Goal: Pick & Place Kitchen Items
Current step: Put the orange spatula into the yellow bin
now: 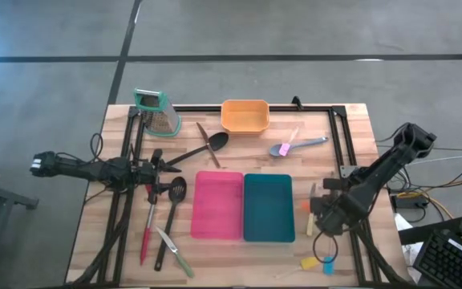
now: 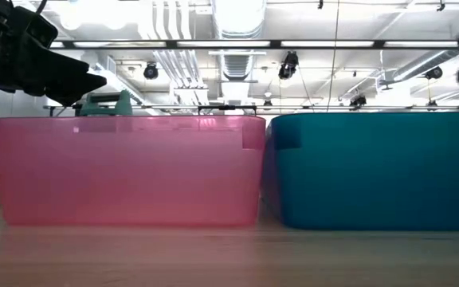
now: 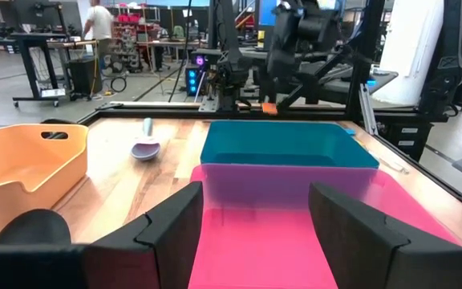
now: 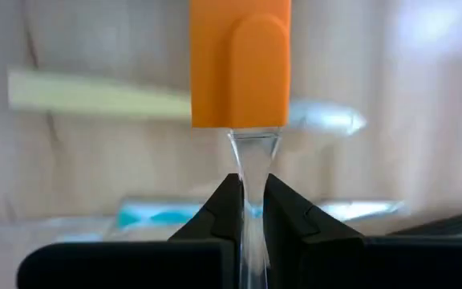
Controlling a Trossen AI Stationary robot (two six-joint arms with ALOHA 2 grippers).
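Orange piece: a small spatula with an orange head on a clear handle [image 4: 241, 72]; its clear stem is pinched between the dark fingers of the right gripper [image 4: 249, 210], which are closed on it.
Right gripper position: just off the right edge of the teal rectangular bin [image 1: 269, 207], above the wooden tabletop [image 1: 351, 128]; the orange head [image 1: 307, 207] shows beside the gripper.
Under the right gripper: a pale yellow stick-like piece [image 4: 95, 98] and a blurred teal-blue piece [image 4: 147, 215] lie on the wood; what exactly they are is hard to tell.
Left gripper: its two dark fingers are spread apart with nothing between them [image 3: 253, 233], at the left side of the pink rectangular bin [image 1: 218, 205].
Bins: pink and teal side by side, touching, at the table's centre.
Near the left gripper: a red-handled utensil [image 1: 146, 233], a black slotted spatula [image 1: 170, 217] and a green-handled knife [image 1: 175, 253] lie on the wood.
Farther back: a black long-handled spoon [image 1: 203, 147], a grey-lilac spoon [image 1: 295, 147], an orange plastic basket [image 1: 245, 116] and a metal box grater with a teal top [image 1: 157, 110].
Front right corner: small yellow [image 1: 309, 262] and blue [image 1: 327, 265] pieces.
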